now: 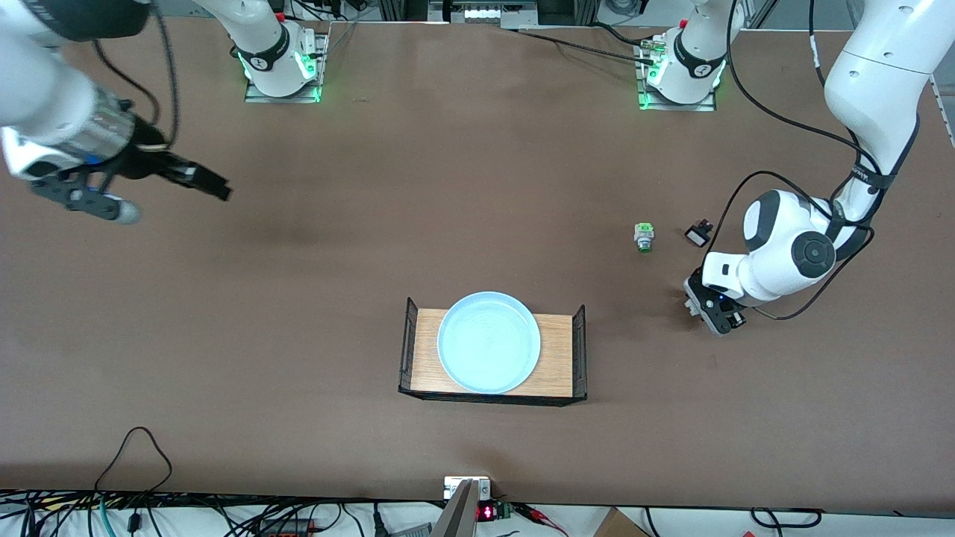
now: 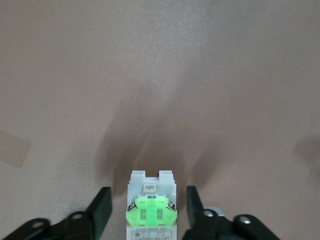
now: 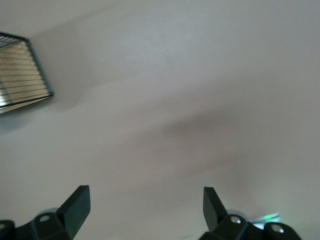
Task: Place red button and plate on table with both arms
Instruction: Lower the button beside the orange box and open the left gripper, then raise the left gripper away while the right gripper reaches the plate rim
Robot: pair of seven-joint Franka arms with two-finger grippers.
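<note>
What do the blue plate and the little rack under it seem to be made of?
The plate looks like glazed ceramic or hard plastic: smooth pale blue with a soft sheen and faint rings. I can't tell which. The shelf under it seems to be light wood, showing grain, with black wire-mesh ends.

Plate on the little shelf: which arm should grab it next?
Probably right: the right hand is open and empty over the table, while the left hand is down around the red button.
</note>
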